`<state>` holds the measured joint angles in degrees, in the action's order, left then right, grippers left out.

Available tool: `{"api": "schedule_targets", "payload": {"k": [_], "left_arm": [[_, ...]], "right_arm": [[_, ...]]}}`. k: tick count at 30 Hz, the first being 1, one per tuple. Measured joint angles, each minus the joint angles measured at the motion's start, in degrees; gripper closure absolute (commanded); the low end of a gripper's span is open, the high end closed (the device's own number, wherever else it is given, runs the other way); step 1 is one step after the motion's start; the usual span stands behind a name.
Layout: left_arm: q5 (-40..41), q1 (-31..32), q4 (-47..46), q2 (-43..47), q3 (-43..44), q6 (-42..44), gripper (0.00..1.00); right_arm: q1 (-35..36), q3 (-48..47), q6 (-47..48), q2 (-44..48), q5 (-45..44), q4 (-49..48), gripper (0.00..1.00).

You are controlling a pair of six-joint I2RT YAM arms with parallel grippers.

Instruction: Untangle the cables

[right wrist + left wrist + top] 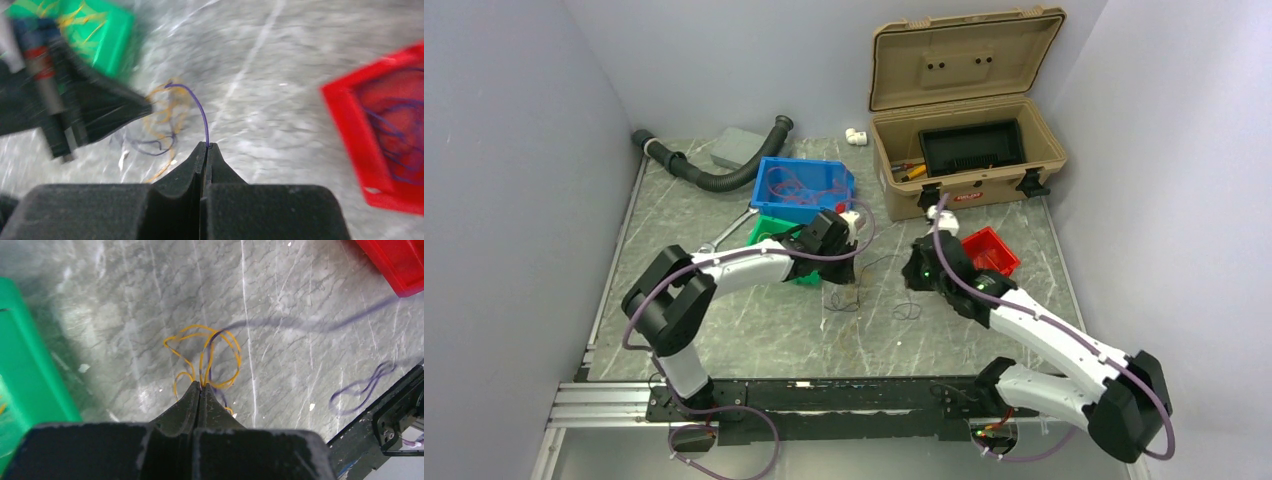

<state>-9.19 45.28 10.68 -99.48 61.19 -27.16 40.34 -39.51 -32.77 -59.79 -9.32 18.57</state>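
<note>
The cables lie as a small tangle of thin orange loops (210,352) crossed by a purple strand (300,322) on the marbled table. My left gripper (200,385) is shut on the orange loops at their near end. In the right wrist view my right gripper (207,145) is shut on the purple strand (197,107), which arches back to the orange and purple tangle (160,122) beside the left gripper's fingers (115,112). From above, the left gripper (839,276) and right gripper (913,279) face each other. A loose purple loop (360,387) lies apart.
A green bin (769,230) holding yellow wires sits by the left gripper, with a blue bin (804,185) of red wires behind it. A red bin (380,135) holds purple wires. An open tan case (969,150), black hose (714,175) and grey block (737,147) stand at the back.
</note>
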Motion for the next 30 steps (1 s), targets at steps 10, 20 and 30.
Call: {"api": "schedule_targets", "payload": {"k": [10,20,30], "left_arm": [[4.96,-3.5,4.63,17.86,-5.86,1.7,1.0],[14.23,-7.89,16.79,41.75,-4.87,2.56,1.0],[28.92,-10.86,29.42,63.8,-6.58,2.05,1.0]], "right_arm": [[-9.03,-2.43,-7.85,15.5,-19.43,15.5,1.0],[-9.9,-12.94,-10.6,17.92,-30.45,28.85,1.0],[-10.25,-24.85,-11.15,18.21,-36.92,38.86,1.0]]}}
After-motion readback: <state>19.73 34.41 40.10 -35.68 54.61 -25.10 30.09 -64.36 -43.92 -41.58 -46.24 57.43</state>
